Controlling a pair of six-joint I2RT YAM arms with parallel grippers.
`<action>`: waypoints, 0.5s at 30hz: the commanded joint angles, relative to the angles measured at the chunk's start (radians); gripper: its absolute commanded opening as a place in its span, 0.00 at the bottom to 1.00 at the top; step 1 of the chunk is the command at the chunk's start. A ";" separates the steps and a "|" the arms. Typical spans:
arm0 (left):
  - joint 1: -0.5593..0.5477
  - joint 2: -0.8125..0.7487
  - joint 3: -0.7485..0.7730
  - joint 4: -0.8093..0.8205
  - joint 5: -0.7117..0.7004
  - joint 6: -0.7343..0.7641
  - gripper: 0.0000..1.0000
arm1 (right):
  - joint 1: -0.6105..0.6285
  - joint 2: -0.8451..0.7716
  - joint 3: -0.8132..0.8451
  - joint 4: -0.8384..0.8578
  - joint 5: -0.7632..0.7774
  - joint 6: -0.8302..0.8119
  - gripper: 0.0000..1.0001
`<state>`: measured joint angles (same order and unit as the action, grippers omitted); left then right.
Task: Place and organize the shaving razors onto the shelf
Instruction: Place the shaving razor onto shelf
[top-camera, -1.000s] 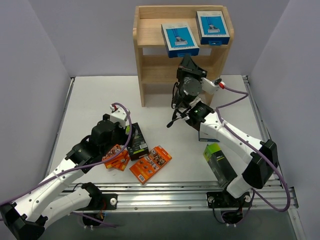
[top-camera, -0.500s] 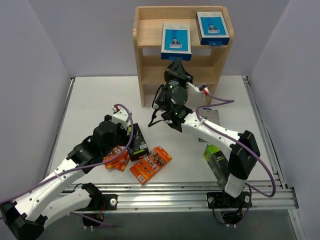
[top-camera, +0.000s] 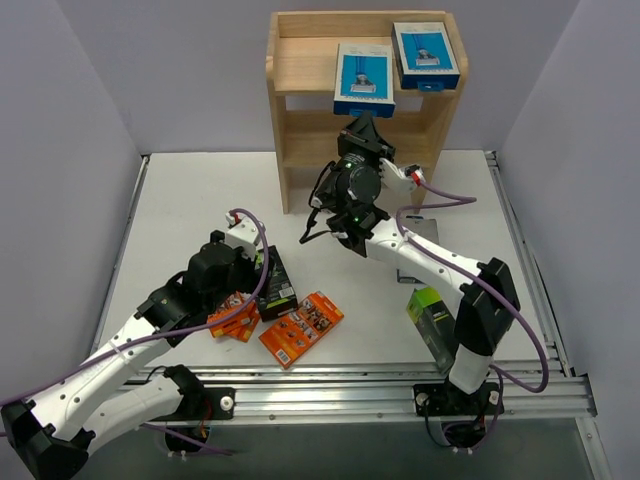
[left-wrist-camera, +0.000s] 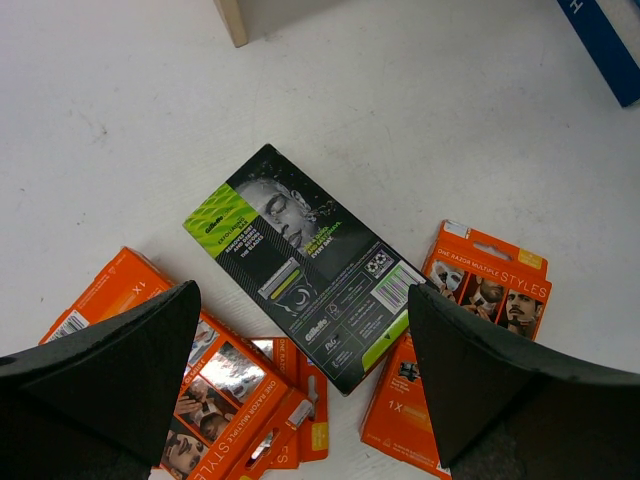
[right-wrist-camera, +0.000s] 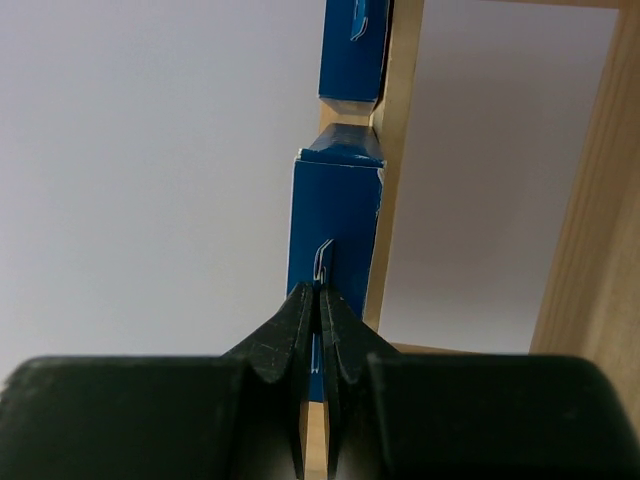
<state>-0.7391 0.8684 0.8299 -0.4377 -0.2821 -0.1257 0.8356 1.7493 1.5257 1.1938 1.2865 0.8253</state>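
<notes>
Jaws of the right gripper (top-camera: 362, 122) are clamped on the near end of the blue razor box (top-camera: 364, 78), which lies lengthwise straight ahead, overhanging the front edge of the shelf (top-camera: 300, 60) top tier.

Our overhead view takes in a white desk (top-camera: 190, 210) between pale lilac-grey walls (top-camera: 80, 100). The shelf (top-camera: 300, 70) is light, honey-toned wood. A blue-and-white box (top-camera: 364, 78) and a second blue-and-white box (top-camera: 426, 55) each show a blue panel framed in white. We note a black box (top-camera: 273, 283) with a lime-green corner, a monochrome face and a green stripe, and another black-and-lime box (top-camera: 432, 322) with a bright green top. Orange packs (top-camera: 301, 329) carry small portrait photos and white lettering. The white arms (top-camera: 110, 365) have black joints and purple cables (top-camera: 262, 250).
</notes>
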 joint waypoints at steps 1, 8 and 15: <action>-0.006 -0.003 0.006 0.027 -0.011 0.011 0.94 | -0.033 -0.060 0.048 -0.083 0.007 0.104 0.00; -0.006 0.000 0.006 0.025 -0.015 0.012 0.94 | -0.073 -0.065 0.070 -0.189 -0.029 0.178 0.00; -0.005 0.001 0.005 0.025 -0.028 0.012 0.94 | -0.092 -0.039 0.128 -0.255 -0.049 0.221 0.00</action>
<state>-0.7391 0.8684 0.8299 -0.4377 -0.2893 -0.1223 0.7559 1.7409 1.5829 0.9466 1.2221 1.0065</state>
